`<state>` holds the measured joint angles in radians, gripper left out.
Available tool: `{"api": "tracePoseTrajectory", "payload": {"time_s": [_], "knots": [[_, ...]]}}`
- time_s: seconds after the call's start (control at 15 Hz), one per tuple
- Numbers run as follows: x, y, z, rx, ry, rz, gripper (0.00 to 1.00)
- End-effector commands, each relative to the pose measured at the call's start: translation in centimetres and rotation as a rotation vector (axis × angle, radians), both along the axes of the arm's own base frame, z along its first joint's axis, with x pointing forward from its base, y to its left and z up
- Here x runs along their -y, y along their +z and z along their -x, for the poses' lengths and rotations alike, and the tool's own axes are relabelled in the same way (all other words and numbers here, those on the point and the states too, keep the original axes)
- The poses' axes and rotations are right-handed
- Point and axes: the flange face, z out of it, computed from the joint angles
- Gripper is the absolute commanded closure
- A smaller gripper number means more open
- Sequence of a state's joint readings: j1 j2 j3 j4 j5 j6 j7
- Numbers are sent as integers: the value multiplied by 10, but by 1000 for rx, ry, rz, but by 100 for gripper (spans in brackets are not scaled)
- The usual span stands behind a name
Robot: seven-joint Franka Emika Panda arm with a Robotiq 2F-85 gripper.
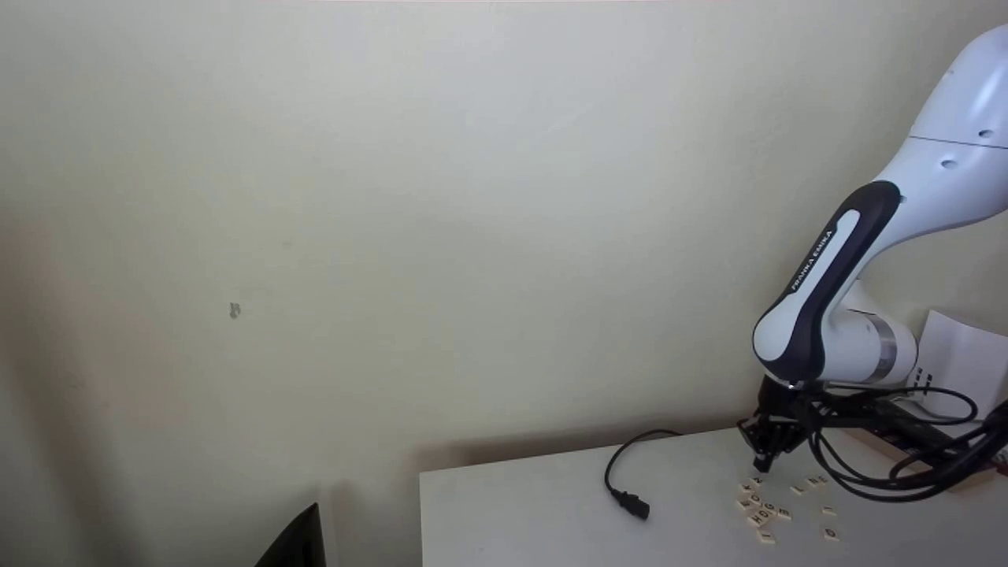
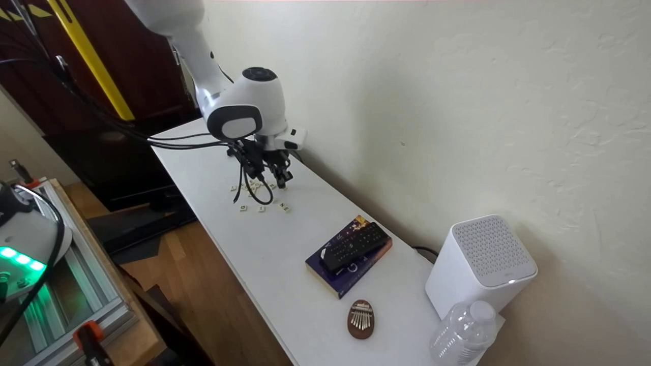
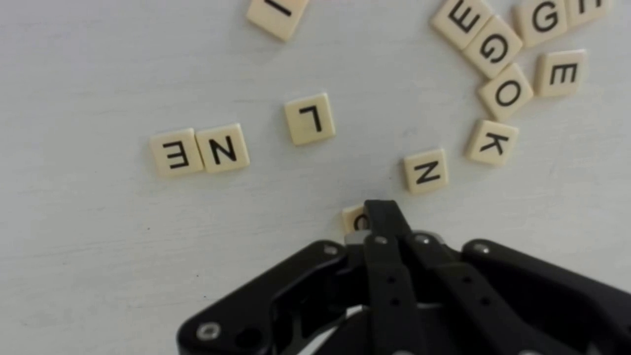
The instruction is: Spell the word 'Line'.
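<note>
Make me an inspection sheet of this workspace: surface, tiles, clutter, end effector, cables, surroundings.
Surface: white tabletop, a few dark specks.
Job's things: N tile and E tile touch; L tile and an apparent I tile lie apart, so "Line" isn't spelled yet.
Clutter: remote control on a book; kalimba; plastic bottle; white perforated-top device.
End effector: looks shut; partly hides a round-lettered tile.
Cables: black cables hang in loops; a power cord lies on the tabletop.
Surroundings: pale wall; wooden floor.
</note>
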<state>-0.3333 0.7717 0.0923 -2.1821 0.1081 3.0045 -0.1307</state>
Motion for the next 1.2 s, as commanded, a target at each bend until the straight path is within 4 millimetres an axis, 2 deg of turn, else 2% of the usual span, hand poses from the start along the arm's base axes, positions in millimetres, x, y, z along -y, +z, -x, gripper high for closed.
{"api": "tracePoseTrajectory", "payload": {"time_s": [0.0, 0.6, 1.13], "knots": [[-4, 6, 9, 10, -5, -8, 100], [-6, 31, 25, 84, -20, -17, 100], [5, 52, 57, 46, 15, -5, 100]]}}
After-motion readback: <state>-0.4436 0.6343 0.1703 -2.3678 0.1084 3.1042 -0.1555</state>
